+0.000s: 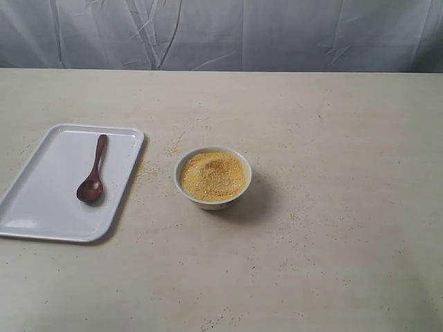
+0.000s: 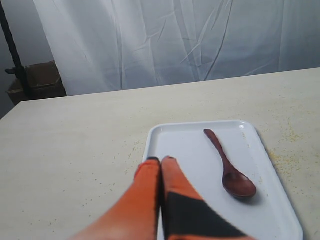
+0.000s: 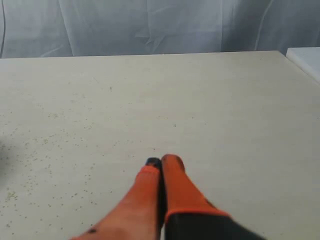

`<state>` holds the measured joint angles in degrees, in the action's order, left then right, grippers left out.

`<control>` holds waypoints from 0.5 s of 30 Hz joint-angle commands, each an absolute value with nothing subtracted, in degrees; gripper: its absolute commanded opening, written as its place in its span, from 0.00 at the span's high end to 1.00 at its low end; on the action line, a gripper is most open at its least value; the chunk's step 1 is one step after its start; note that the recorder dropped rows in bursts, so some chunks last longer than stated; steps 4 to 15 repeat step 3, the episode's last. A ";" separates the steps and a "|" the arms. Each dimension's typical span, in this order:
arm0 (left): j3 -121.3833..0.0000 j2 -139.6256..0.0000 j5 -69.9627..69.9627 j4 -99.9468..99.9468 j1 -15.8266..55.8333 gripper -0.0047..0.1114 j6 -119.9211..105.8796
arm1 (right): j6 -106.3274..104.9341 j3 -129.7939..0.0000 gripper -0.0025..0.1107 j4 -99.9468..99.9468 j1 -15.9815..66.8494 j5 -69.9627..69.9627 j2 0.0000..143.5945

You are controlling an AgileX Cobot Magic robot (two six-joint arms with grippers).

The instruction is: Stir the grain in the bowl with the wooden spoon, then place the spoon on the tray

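The dark wooden spoon [image 1: 93, 173] lies on the white tray [image 1: 41, 207] at the table's left, its oval bowl toward the front edge. To the tray's right stands the white bowl [image 1: 239, 194], apart from it and heaped with yellow grain [image 1: 213, 175]. Neither arm shows in the exterior view. In the left wrist view my left gripper [image 2: 160, 160] is shut and empty over the tray [image 2: 190, 145], with the spoon [image 2: 229, 166] lying apart from it. My right gripper [image 3: 161, 160] is shut and empty above bare table.
Loose grains are scattered on the beige table [image 1: 332, 138] around the bowl and beside the tray. A white curtain [image 1: 221, 31] hangs behind the far edge. A white corner [image 3: 306, 59] shows at the edge of the right wrist view.
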<state>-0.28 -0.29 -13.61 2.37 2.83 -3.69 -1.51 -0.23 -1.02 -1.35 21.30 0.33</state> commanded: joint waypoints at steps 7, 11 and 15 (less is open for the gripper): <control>0.00 0.00 -13.66 2.45 3.19 0.96 -3.69 | -1.59 0.00 0.98 -0.85 -1.70 20.56 0.00; 0.00 0.00 -13.66 2.45 3.19 0.96 -3.69 | -1.59 0.00 0.98 -0.85 -1.70 20.56 0.00; 0.00 0.00 -13.66 2.45 3.19 0.96 -3.69 | -1.59 0.00 0.98 -0.85 -1.70 20.56 0.00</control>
